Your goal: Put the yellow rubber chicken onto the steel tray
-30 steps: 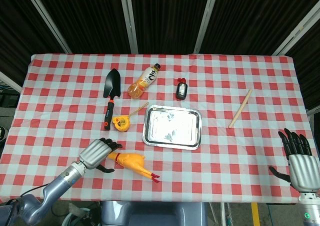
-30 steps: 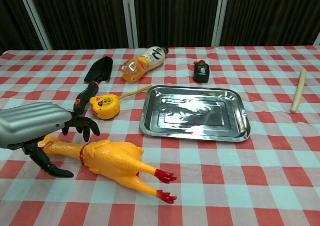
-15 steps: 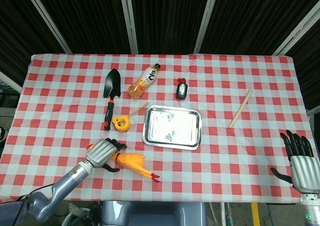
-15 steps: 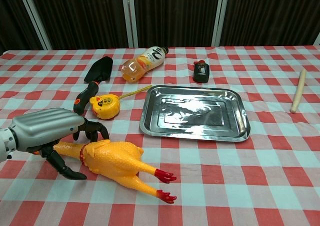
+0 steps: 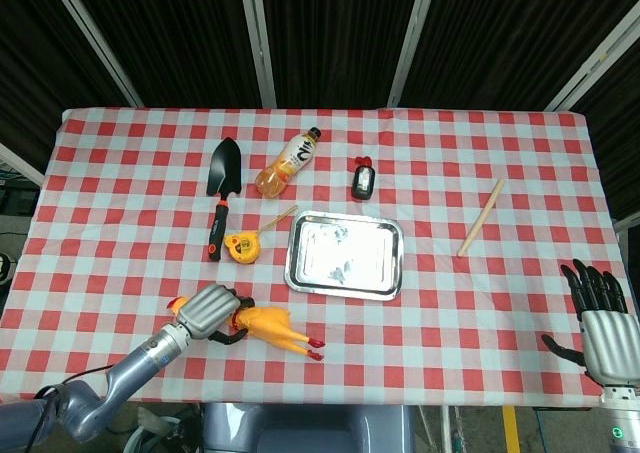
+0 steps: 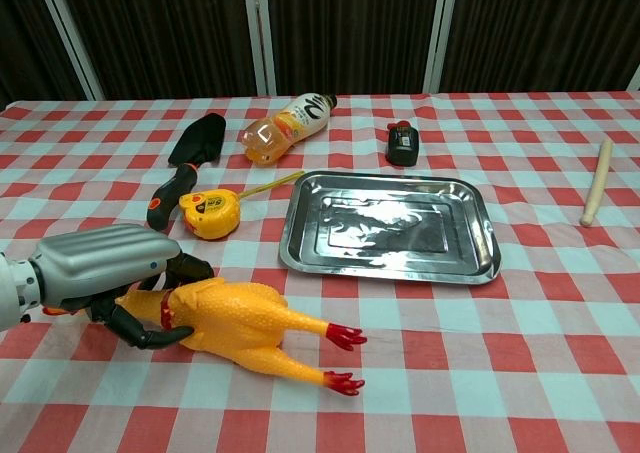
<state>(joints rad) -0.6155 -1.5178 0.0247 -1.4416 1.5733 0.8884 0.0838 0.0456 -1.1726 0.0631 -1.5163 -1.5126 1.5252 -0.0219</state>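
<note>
Two robot hands at a checkered tabletop (image 5: 480, 313): the left hand (image 6: 100, 270) curls its fingers around the neck of the yellow rubber chicken (image 6: 245, 320), lying left of the steel tray (image 6: 388, 225); the right hand (image 5: 604, 331) waits at the right edge, fingers spread, holding nothing.

My left hand (image 6: 100, 268) covers the neck and head end of the yellow rubber chicken (image 6: 245, 323), so in the chest view I cannot see how my fingers (image 6: 150, 335) meet it underneath; they seem to wrap it. That view cuts my left forearm off at its left edge. My right hand (image 5: 603, 328) shows only in the head view, its wrist cut by the bottom edge. The label on the small black object (image 5: 363, 181) is too small to read, as is the print on the orange bottle (image 5: 287, 162).
</note>
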